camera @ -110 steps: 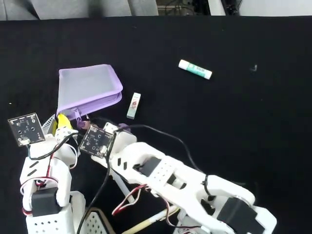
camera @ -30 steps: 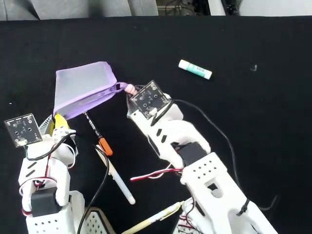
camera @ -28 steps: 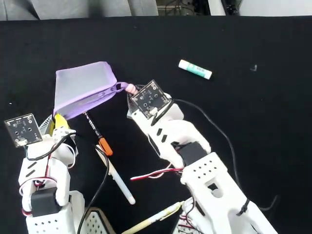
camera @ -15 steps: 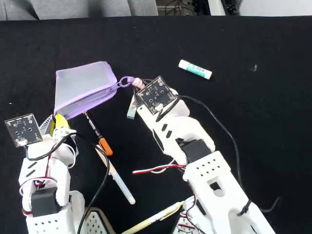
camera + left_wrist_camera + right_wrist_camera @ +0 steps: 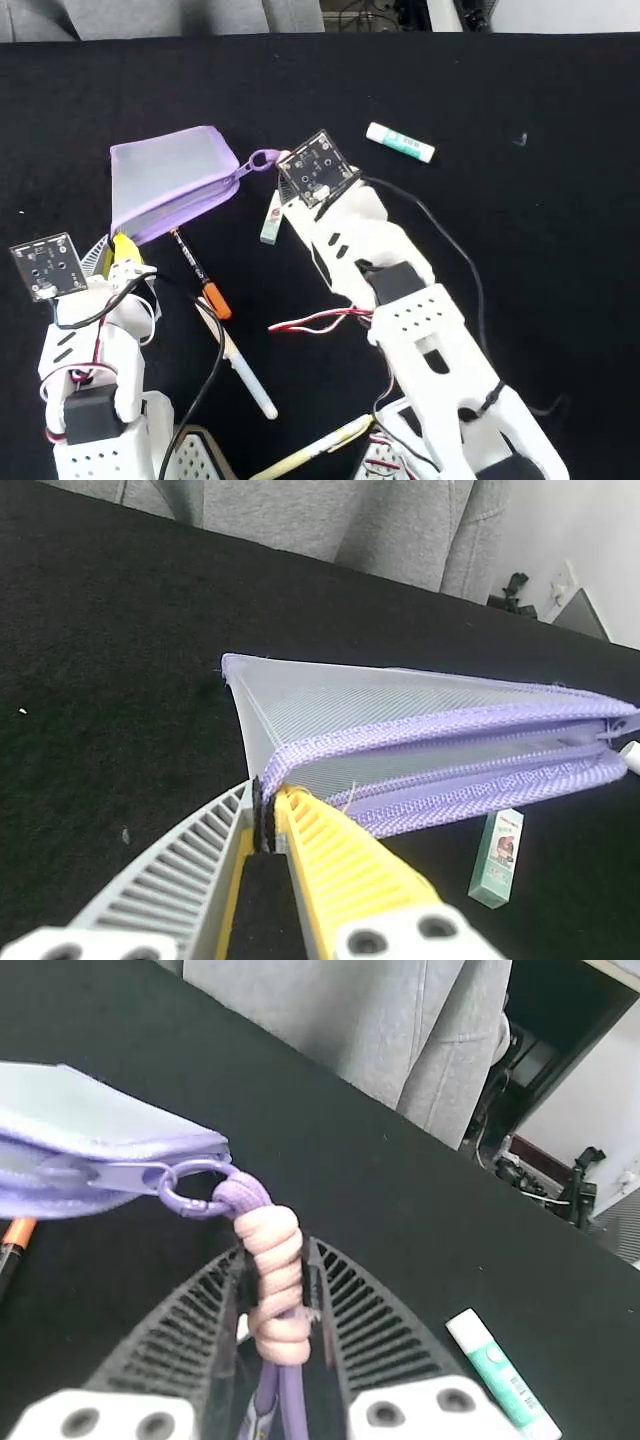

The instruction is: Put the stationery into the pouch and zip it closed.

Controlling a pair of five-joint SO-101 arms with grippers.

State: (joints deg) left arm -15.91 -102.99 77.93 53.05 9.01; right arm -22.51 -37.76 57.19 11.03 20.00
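Note:
The purple pouch (image 5: 170,180) lies at the left of the black table, its zipper pulled over to its right end. My left gripper (image 5: 120,245) is shut on the pouch's near left corner; the left wrist view shows the grey and yellow fingers of the left gripper (image 5: 262,802) pinching the purple hem of the pouch (image 5: 420,720). My right gripper (image 5: 285,163) is at the pouch's right end. The right gripper (image 5: 275,1250) is shut on the pink knotted zipper cord (image 5: 272,1260), which hangs from the slider ring (image 5: 195,1185) on the pouch (image 5: 90,1155).
A small green box (image 5: 272,218) lies just right of the pouch. A glue stick (image 5: 400,142) is farther right. An orange-tipped pen (image 5: 200,275) and a white pen (image 5: 240,365) lie between the arms, and a pale pencil (image 5: 310,450) sits at the front edge.
The right gripper has drawn the zipper cord from the pouch's left end to its right end, and over the last second a little farther right and away. The left gripper has held still.

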